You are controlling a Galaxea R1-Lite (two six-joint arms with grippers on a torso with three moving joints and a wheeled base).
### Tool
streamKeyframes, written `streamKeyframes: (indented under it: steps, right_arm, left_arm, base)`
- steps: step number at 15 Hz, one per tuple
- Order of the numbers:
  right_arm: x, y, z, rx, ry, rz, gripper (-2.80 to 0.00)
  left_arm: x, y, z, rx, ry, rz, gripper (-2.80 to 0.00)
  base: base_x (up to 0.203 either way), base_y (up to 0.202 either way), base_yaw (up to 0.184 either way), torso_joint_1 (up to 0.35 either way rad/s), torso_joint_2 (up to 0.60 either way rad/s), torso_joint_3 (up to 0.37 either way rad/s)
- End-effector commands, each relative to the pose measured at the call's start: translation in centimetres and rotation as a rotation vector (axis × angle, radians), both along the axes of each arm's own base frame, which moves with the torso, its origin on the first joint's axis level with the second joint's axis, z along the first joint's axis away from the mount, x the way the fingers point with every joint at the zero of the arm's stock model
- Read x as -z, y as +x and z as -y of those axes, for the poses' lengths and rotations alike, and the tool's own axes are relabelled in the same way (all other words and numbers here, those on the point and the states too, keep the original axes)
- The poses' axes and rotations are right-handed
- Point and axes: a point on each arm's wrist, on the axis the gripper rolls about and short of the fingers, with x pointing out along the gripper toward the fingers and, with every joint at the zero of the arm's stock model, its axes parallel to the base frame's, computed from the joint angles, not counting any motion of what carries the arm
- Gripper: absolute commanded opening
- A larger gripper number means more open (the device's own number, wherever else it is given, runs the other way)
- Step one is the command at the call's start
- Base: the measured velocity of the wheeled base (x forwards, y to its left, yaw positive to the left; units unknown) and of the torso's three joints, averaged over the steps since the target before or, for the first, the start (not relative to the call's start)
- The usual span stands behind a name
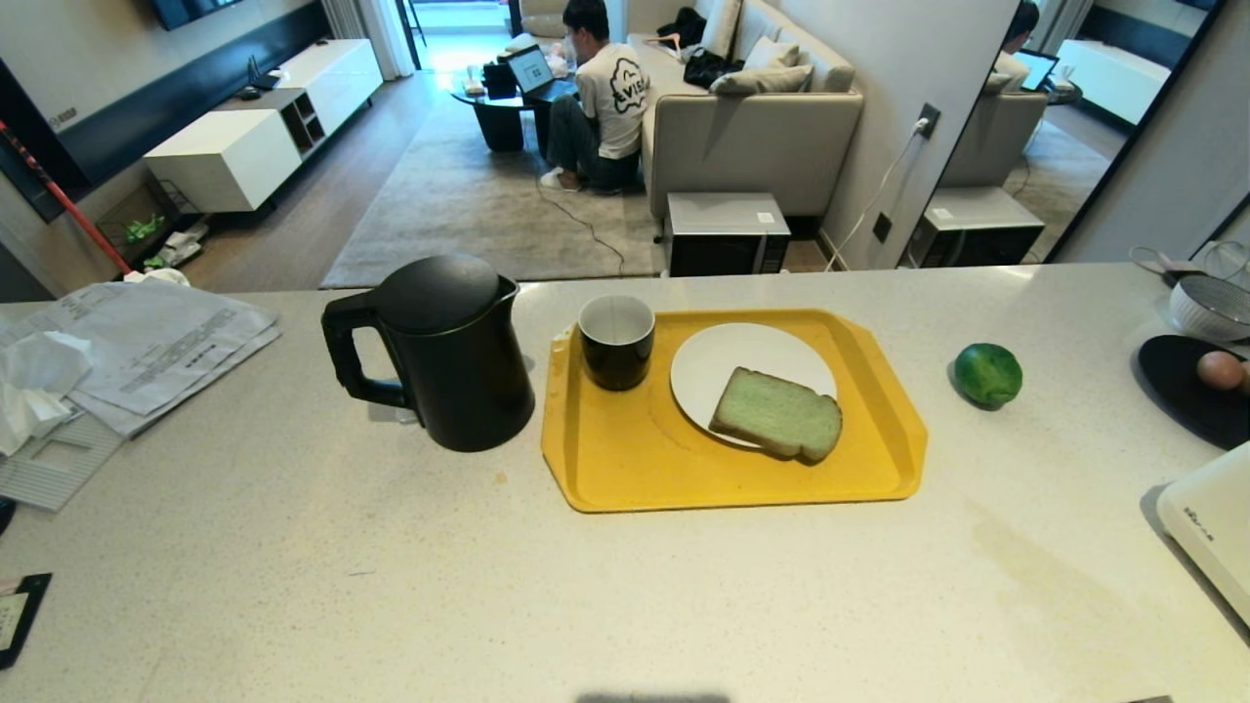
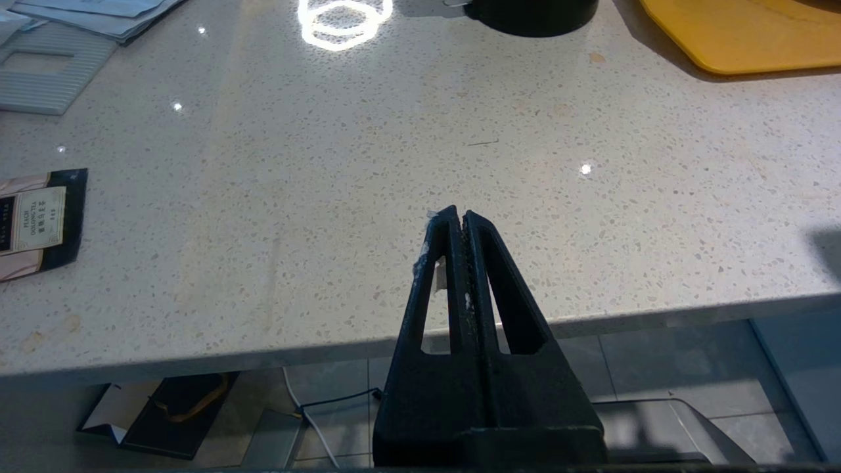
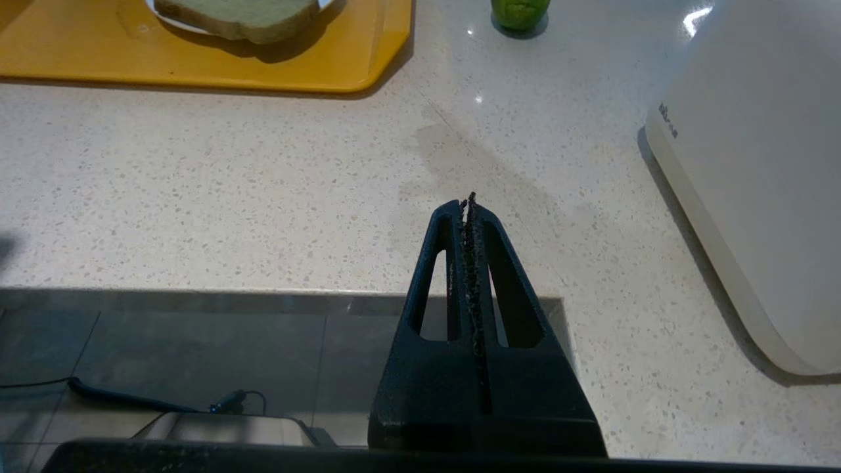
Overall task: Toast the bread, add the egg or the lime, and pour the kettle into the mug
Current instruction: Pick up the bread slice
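A pale green bread (image 1: 778, 413) slice lies on a white plate (image 1: 723, 361) on a yellow tray (image 1: 645, 459); its edge shows as bread (image 3: 243, 13) in the right wrist view. A black mug (image 1: 616, 341) stands on the tray's far left corner. The tall black kettle (image 1: 439, 351) stands left of the tray. A green lime (image 1: 987, 374) sits right of the tray, also seen as lime (image 3: 519, 12). An egg (image 1: 1220, 370) rests on a black dish at the far right. My left gripper (image 2: 458, 215) and right gripper (image 3: 468, 205) are both shut and empty over the counter's near edge.
A white toaster (image 3: 755, 184) stands at the near right; its corner (image 1: 1211, 527) shows in the head view. Papers (image 1: 137, 342) lie at the far left, a tea packet (image 2: 33, 220) at the near left. A bowl (image 1: 1211, 308) sits at the far right. A person (image 1: 601, 93) sits in the room beyond.
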Motion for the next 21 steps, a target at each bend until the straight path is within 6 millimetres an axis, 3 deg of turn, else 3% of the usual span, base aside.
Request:
streamKeyframes:
  steps: [1,3,5,7,10,12,15,17,21]
  right_arm:
    - [-2.6,-0.5,-0.1,-0.030,-0.016,0.044,-2.80]
    - [-6.5,-0.7,-0.2,-0.095,-0.024,0.030,-2.80]
    - [-9.9,0.6,-0.2,-0.153,-0.022,-0.046,-2.80]
    - [-14.1,3.3,-0.4,-0.198,-0.013,-0.119,-2.80]
    - [-22.0,7.9,-0.9,-0.280,0.002,-0.158,-2.80]
    - [-24.7,12.0,-1.8,-0.354,0.008,-0.255,-2.80]
    - [-24.7,17.3,-3.7,-0.377,-0.009,-0.440,-2.80]
    - [-23.6,18.1,-4.4,-0.386,-0.013,-0.620,-2.80]
    - [-21.8,22.2,-5.8,-0.378,0.277,-0.834,-2.80]
  left_arm:
    - [0.0,0.0,0.0,-0.001,0.000,-0.001,-2.80]
    - [0.0,0.0,0.0,-0.001,0.000,-0.001,-2.80]
    - [0.0,0.0,0.0,-0.001,0.000,-0.001,-2.80]
    - [0.0,0.0,0.0,-0.001,0.000,-0.001,-2.80]
    - [0.0,0.0,0.0,-0.001,0.000,-0.001,-2.80]
    - [0.0,0.0,0.0,0.000,0.000,-0.001,-2.80]
    - [0.0,0.0,0.0,0.001,0.000,-0.001,-2.80]
    - [0.0,0.0,0.0,-0.001,0.000,-0.001,-2.80]
    - [0.0,0.0,0.0,0.001,0.000,-0.001,-2.80]
  base:
    - [0.000,0.000,0.000,0.000,0.00,0.000]
    - [0.000,0.000,0.000,0.000,0.00,0.000]
    - [0.000,0.000,0.000,0.000,0.00,0.000]
    - [0.000,0.000,0.000,0.000,0.00,0.000]
    - [0.000,0.000,0.000,0.000,0.00,0.000]
    - [0.000,0.000,0.000,0.000,0.00,0.000]
    - [0.000,0.000,0.000,0.000,0.00,0.000]
    - [0.000,0.000,0.000,0.000,0.00,0.000]
    - [0.000,0.000,0.000,0.000,0.00,0.000]
